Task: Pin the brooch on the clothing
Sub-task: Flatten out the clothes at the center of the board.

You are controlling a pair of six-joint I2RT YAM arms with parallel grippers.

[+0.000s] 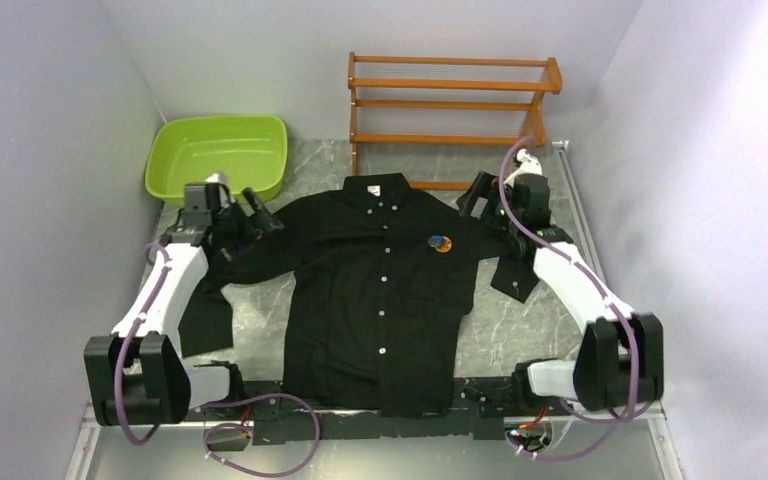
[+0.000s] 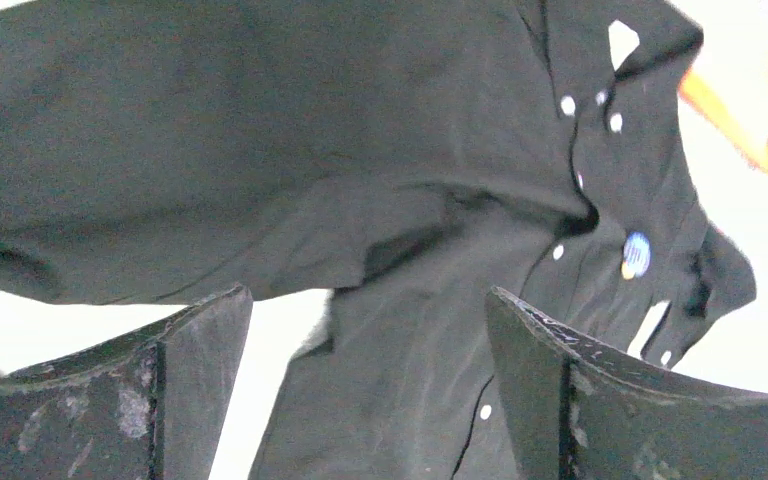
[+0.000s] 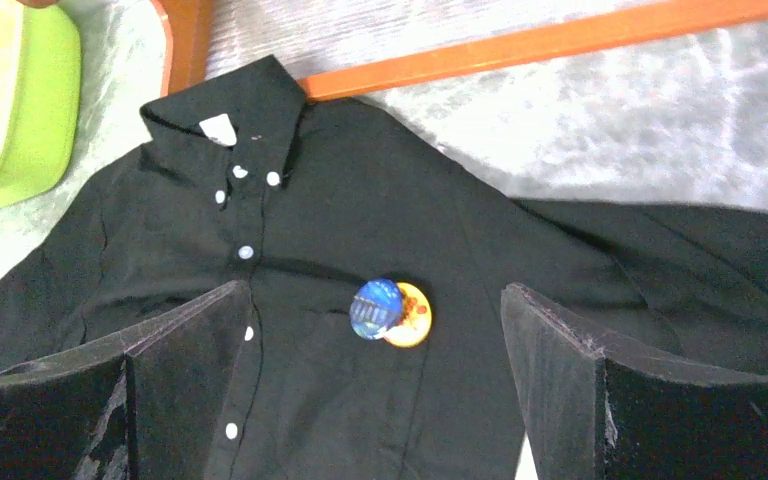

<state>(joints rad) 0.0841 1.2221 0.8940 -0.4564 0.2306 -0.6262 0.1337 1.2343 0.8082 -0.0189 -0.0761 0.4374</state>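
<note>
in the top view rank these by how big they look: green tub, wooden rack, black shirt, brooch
1. black shirt, largest by far
2. wooden rack
3. green tub, somewhat smaller than the rack's outline
4. brooch, tiny

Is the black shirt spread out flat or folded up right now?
Spread: the black long-sleeved button-up shirt lies front up, its button row showing collar to hem, sleeves out to either side.
</note>
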